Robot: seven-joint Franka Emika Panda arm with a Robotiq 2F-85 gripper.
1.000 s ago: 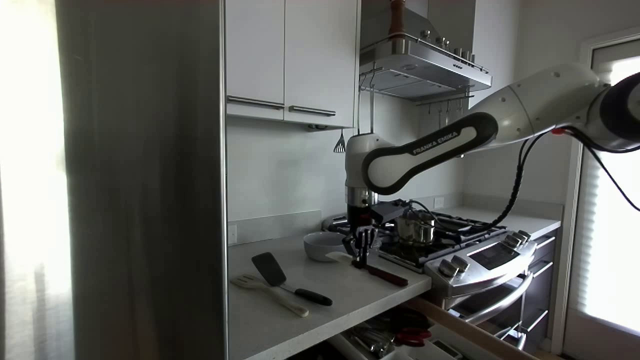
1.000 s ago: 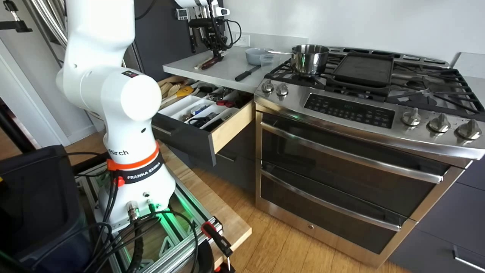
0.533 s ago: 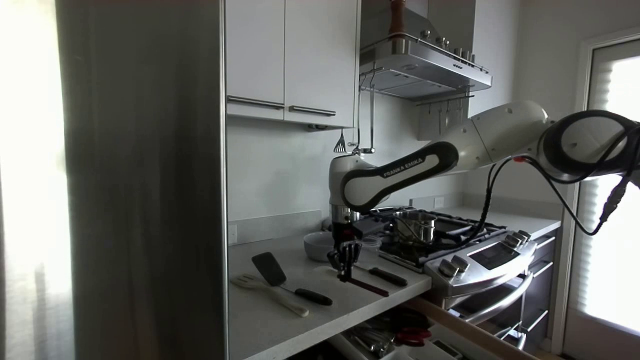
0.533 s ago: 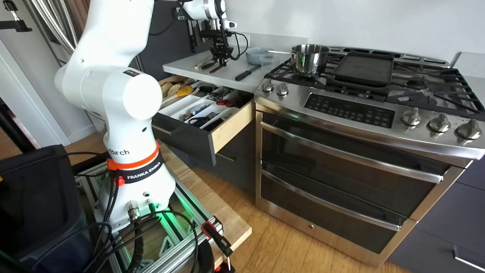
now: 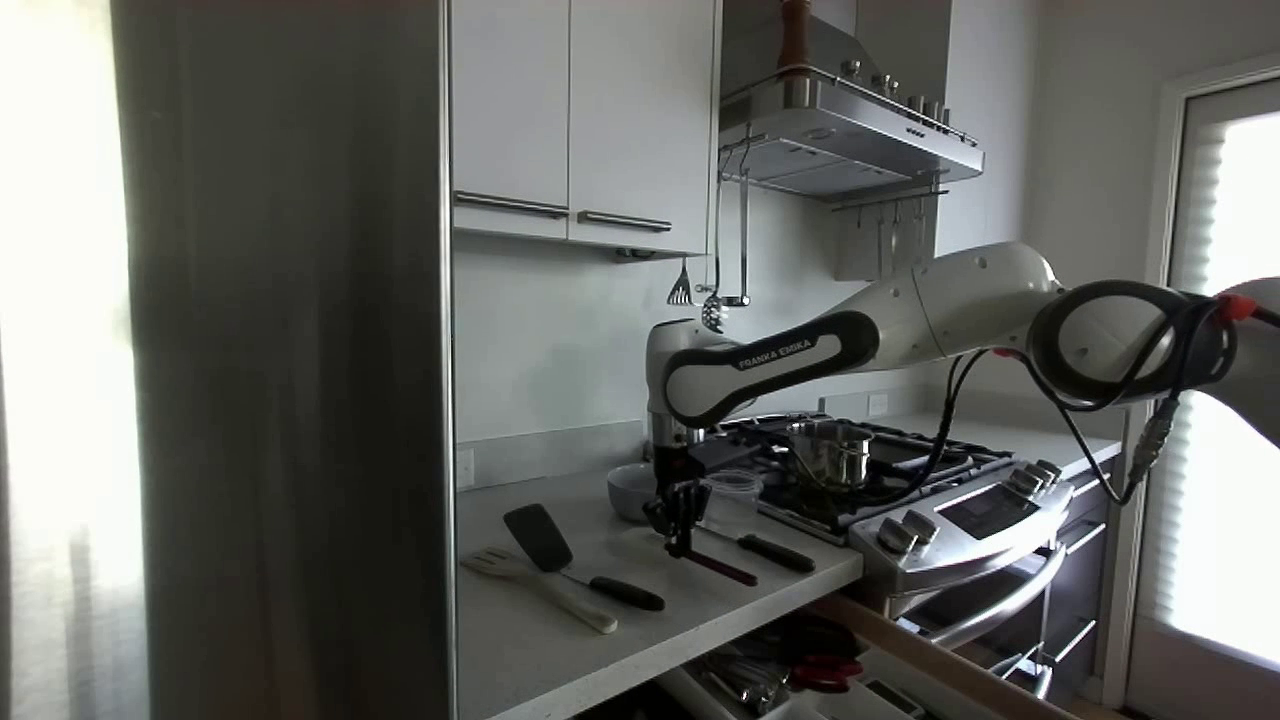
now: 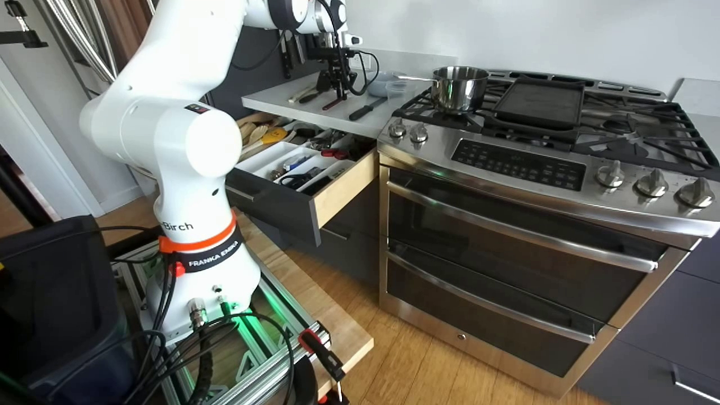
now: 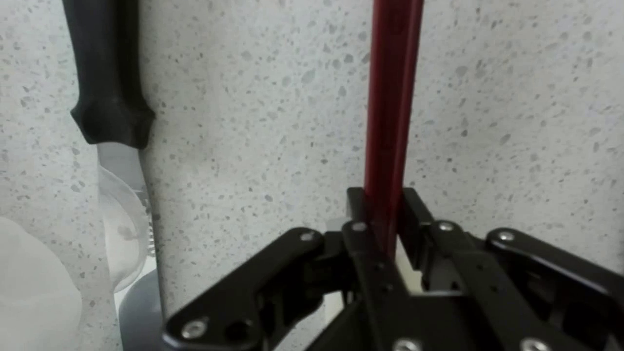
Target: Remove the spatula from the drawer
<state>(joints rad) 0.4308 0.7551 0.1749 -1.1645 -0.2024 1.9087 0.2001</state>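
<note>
Speckled pale countertop spreads beneath my gripper, which is clamped on the spatula by its dark red handle, outside the drawer; whether the spatula touches the counter I cannot tell. The handle points away from me toward the front edge, and below that edge the drawer stands pulled out, its white organizer tray exposed. On my range side, a strip of countertop separates the handle from a black-handled knife, with the gas range beyond it. On my opposite side another strip runs to a black-bladed turner and a pale slotted turner. Behind me sit a bowl and a clear plastic container. My gripper hides the spatula's other end; the wrist view cuts off the handle's tip, and much of the drawer's contents is too small to name.
</note>
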